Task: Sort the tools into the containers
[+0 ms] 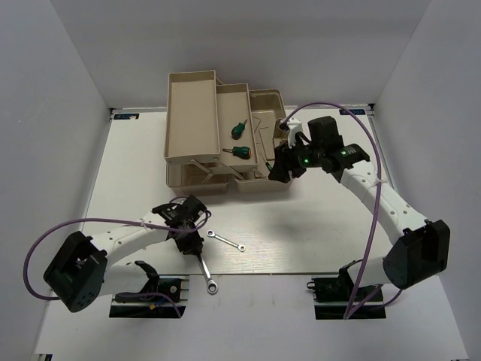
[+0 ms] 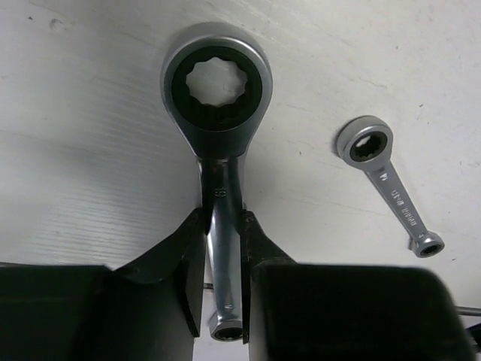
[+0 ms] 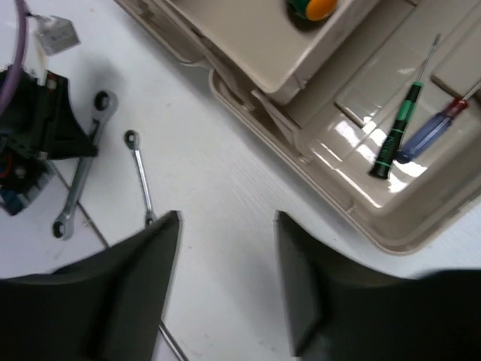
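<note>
At the back of the tabletop [image 1: 301, 226], open toolbox [image 1: 192, 113] with two green screwdrivers [image 1: 239, 129] in a middle tray. Just beside it, right end effector [image 3: 227, 222], fingers apart, gripping nothing. Nearer, left end effector [image 2: 223, 233] clamped on the long wrench [image 2: 220, 188] lying on the tabletop, short wrench [image 2: 391, 188] near.

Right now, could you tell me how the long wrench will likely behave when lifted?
Likely stiff and heavy for its size: the long wrench looks like solid polished metal. Its smooth shaft might pivot, since the left gripper holds near the small end, the big ring head far out. Flat, so unlikely to roll.
</note>
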{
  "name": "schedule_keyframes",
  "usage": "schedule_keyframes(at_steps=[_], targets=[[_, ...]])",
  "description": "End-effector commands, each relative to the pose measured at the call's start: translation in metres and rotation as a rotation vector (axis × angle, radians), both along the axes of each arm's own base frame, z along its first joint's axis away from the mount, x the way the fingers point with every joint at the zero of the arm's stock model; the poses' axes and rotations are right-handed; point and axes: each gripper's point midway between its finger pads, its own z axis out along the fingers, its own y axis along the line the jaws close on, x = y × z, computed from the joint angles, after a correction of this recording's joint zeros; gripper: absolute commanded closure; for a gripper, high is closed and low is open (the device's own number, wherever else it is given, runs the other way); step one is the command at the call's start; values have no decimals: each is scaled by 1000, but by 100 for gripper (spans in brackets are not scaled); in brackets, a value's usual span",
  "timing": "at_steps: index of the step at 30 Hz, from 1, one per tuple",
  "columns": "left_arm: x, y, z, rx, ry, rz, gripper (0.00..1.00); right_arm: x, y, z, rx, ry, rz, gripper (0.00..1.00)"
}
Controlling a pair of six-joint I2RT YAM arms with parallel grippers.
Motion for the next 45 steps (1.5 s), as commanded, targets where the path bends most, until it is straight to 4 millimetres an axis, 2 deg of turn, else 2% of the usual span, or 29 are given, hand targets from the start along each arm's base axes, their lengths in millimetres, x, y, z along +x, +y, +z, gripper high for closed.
schedule_keyframes(at_steps=[1, 3, 6, 9, 10, 12, 15, 17, 18, 20, 21, 22, 23, 25, 26, 27, 29, 30, 31, 32, 33, 34, 36, 38, 40, 41, 42, 43, 45], targets=[[-1, 4, 7, 35, -19, -59, 100, -16, 4, 2, 33, -6, 109, 33], [5, -2, 26, 13, -75, -103, 100, -24, 2, 2, 24, -14, 163, 14], [16, -15, 65, -58, -180, -187, 100, -33, 0, -4, 13, -3, 220, 12], [26, -35, 105, -155, -287, -289, 100, -32, -5, -5, 3, -10, 207, 27], [30, -39, 126, -188, -343, -300, 100, -32, -5, -5, 2, -13, 207, 32], [28, -38, 145, -209, -377, -328, 100, -29, -8, -4, 1, -22, 197, 34], [29, -40, 190, -267, -484, -364, 100, -26, -11, -4, -6, -33, 190, 36], [30, -40, 208, -273, -530, -395, 100, -24, -13, -3, -9, -47, 192, 40], [31, -42, 231, -307, -585, -413, 100, -23, -13, -4, -10, -51, 194, 42], [35, -44, 252, -308, -648, -458, 100, -22, -14, -4, -17, -66, 203, 47], [39, -47, 276, -328, -702, -466, 100, -22, -15, -4, -19, -70, 203, 50], [48, -50, 284, -311, -722, -465, 100, -23, -15, -6, -23, -69, 211, 54], [60, -48, 307, -287, -789, -448, 100, -21, -17, -6, -27, -83, 214, 69], [80, -48, 323, -244, -843, -412, 100, -24, -17, -8, -35, -81, 231, 95], [98, -47, 323, -175, -864, -386, 100, -25, -17, -10, -42, -83, 243, 100], [114, -47, 341, -165, -925, -338, 100, -29, -16, -9, -38, -82, 265, 100], [141, -41, 351, -78, -981, -266, 100, -41, -15, -17, -39, -59, 317, 100], [158, -49, 354, -50, -985, -245, 100, -44, -15, -18, -37, -55, 328, 100], [174, -47, 359, -30, -1004, -204, 100, -51, -14, -21, -44, -45, 352, 100], [188, -41, 373, 12, -1041, -158, 100, -56, -16, -26, -51, -27, 357, 100], [198, -39, 373, 38, -1040, -134, 100, -59, -14, -29, -58, -33, 380, 92], [219, -36, 368, 70, -1037, -96, 100, -63, -15, -31, -59, -28, 388, 88], [241, -20, 384, 90, -1079, -14, 100, -69, -13, -36, -67, -23, 407, 87], [263, -19, 396, 79, -1100, 16, 100, -74, -12, -39, -71, -19, 420, 85], [283, -5, 394, 92, -1066, 36, 100, -81, -10, -43, -68, -11, 433, 84], [298, -5, 399, 84, -1069, 43, 100, -80, -8, -43, -65, -20, 435, 84], [305, -1, 399, 82, -1064, 49, 100, -84, -7, -46, -65, -7, 439, 84], [314, 7, 410, 55, -1084, 60, 100, -84, -6, -46, -67, -11, 438, 84], [327, 13, 413, 26, -1085, 68, 100, -87, -7, -48, -72, -11, 438, 84]])
